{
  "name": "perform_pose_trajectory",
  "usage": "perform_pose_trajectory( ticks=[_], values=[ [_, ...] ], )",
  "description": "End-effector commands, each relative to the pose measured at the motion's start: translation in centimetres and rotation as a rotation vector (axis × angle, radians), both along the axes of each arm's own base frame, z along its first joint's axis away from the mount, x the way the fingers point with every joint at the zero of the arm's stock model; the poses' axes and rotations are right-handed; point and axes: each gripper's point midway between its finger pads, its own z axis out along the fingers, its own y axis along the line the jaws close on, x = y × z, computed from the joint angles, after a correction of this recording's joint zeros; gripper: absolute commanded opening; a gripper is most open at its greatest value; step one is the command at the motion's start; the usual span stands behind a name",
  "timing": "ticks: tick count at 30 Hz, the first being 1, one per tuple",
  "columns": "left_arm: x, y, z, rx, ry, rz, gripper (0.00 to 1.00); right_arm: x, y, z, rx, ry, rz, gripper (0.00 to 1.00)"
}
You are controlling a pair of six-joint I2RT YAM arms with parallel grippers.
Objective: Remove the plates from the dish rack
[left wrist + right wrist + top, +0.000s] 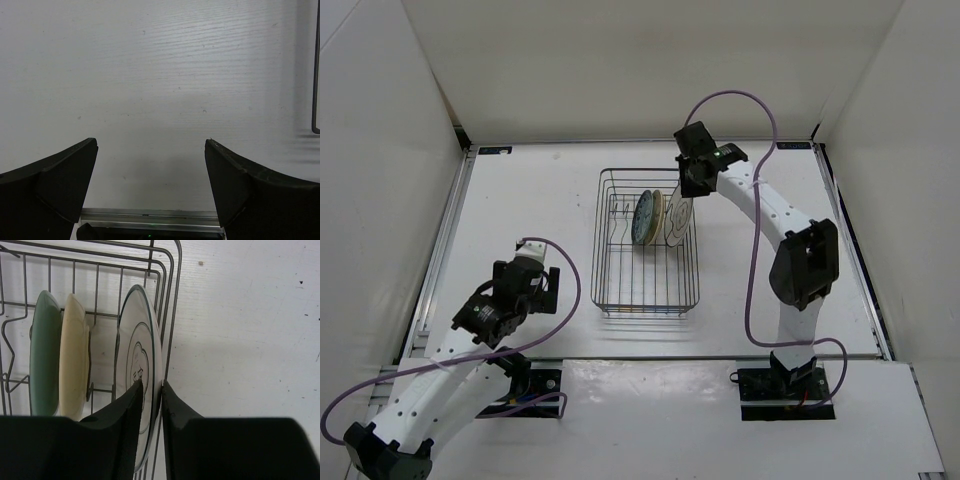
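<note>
White plate (142, 340) upright at the right side of the dish rack (645, 312); right gripper (151, 385) pinched on its rim.
We note the cream plate (75, 355) and blue-grey plate (45, 355) standing just beside it; left gripper (150, 142) over the bare table (520, 200), jaws wide apart, holding nothing.

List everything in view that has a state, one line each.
white plate: upright on edge in the rack, rim pinched by the right gripper
cream plate: upright in the rack, untouched
blue-grey plate: upright in the rack, untouched
dish rack: flat on the table, all three plates in it
right gripper: shut on the white plate's rim
left gripper: open, empty, over bare table
</note>
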Motion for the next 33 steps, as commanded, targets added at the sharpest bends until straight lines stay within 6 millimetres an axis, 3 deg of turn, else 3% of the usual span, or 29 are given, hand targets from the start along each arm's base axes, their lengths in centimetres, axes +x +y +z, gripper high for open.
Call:
perform_pose_trajectory(
  ticks=[1,5,12,18,23,27,33],
  values=[
    [0.4,-0.1,1.1,-0.002,-0.026,-0.004,1.0,0.8,-0.2,2.0,-0.013,-0.043,-0.029,0.25],
    [0.4,-0.1,1.1,-0.003,-0.025,-0.005,1.0,0.7,-0.1,1.7,-0.027,-0.033,-0.031,0.14],
    [0.3,-0.2,1.1,-0.006,-0.023,-0.01,1.0,1.1,0.4,3.0,-0.019,-0.057,-0.039,0.0],
    [0.3,-0.2,1.2,-0.008,-0.029,-0.011,1.0,1.4,0.5,3.4,-0.022,-0.06,-0.043,0.0],
    [0.3,-0.2,1.2,-0.008,-0.027,-0.008,1.0,1.8,0.9,5.5,0.002,-0.1,-0.039,0.0],
    [0.3,-0.2,1.2,-0.009,-0.029,-0.01,1.0,2.2,1.1,8.4,0.025,-0.155,-0.03,0.0],
    [0.3,-0.2,1.2,-0.01,-0.032,-0.008,1.0,1.4,-0.1,12.3,0.038,-0.233,-0.032,0.0]
  ],
)
